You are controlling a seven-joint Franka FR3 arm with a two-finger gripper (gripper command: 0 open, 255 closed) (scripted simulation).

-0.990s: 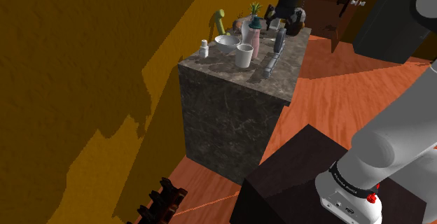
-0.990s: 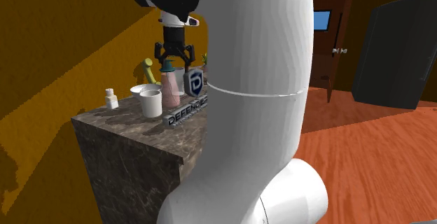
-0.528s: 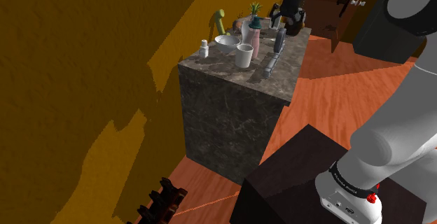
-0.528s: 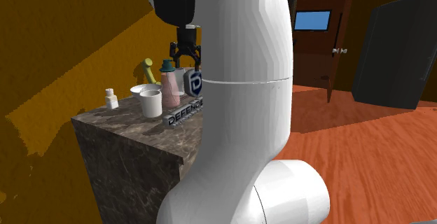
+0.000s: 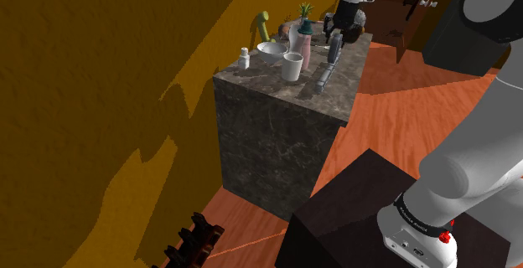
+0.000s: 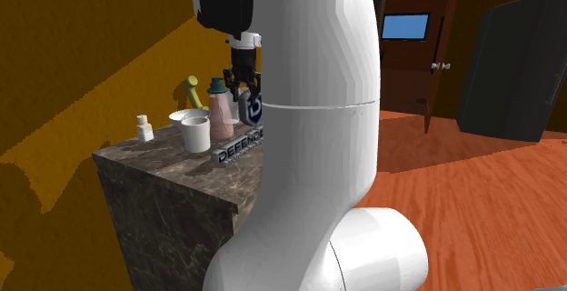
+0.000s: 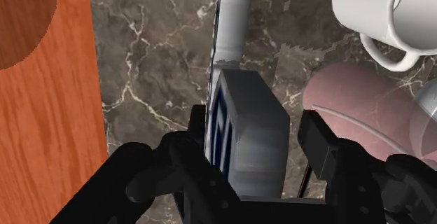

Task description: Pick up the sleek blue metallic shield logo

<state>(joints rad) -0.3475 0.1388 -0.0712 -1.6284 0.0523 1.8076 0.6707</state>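
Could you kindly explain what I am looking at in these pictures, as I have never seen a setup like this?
This is a simulated white robot arm with a black two-finger gripper. One camera looks down from beside its stand, another looks past the arm's large body, and a third sits on the hand, looking along the fingers. On the marble-topped block stand a white mug, a pink bottle, a white bowl, a small white bottle and the blue-and-grey shield logo. In the hand camera the open fingers straddle the logo without clasping it, so nothing is held yet.
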